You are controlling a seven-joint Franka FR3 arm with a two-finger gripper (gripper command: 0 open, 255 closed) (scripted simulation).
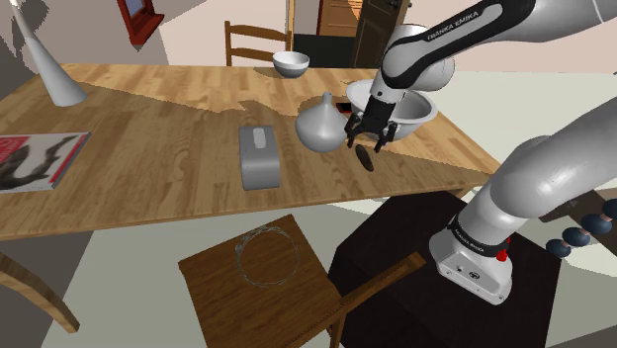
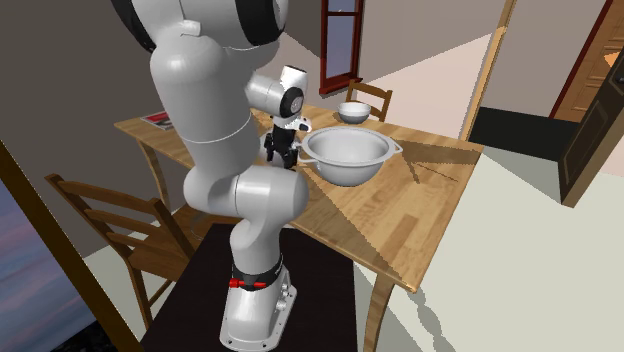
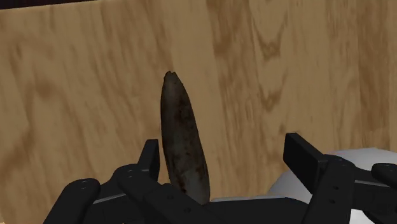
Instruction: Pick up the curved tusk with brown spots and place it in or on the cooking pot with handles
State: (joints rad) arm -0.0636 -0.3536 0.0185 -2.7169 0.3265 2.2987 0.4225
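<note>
My hand (image 1: 371,134) hangs just over the table (image 1: 168,104), near the edge next to my stand. My two fingers are spread wide with nothing in them. The tusk (image 3: 183,143) lies flat on the wood right under my hand. It is dark, brown and spotty. It sits in the gap between my fingers, but not in the middle: it is right beside one finger (image 3: 151,159) and well away from the other. Its long side points straight out from me, so it runs across the line from finger to finger. I think that is a good way round for a pinch. I should slide over a little first so the tusk is in the middle, then go down. The pot (image 1: 423,111) with handles stands close behind my hand, near the table's corner, so the carry looks short.
</note>
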